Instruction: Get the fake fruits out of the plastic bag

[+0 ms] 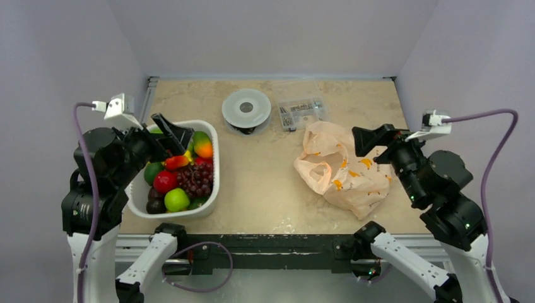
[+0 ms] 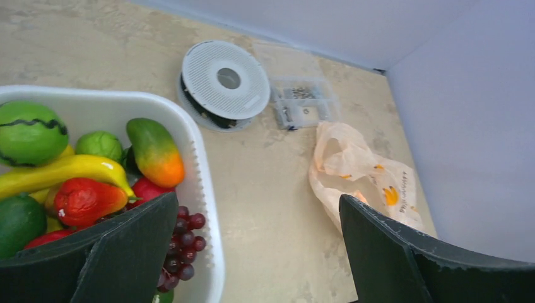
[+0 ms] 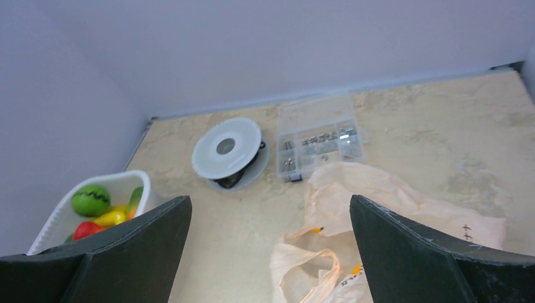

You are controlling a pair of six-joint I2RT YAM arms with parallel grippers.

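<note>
Fruits (image 1: 180, 180) sit piled in the white basket (image 1: 216, 165) on the left, mango (image 2: 156, 151) and red pepper piece (image 2: 85, 201) among them; bag (image 1: 344, 170) lies limp on the right, well apart, probably emptied, inside not fully visible; left gripper (image 2: 258, 252) wide open over basket, empty; right gripper (image 3: 271, 252) wide open above bag, empty; task looks about done.
</note>
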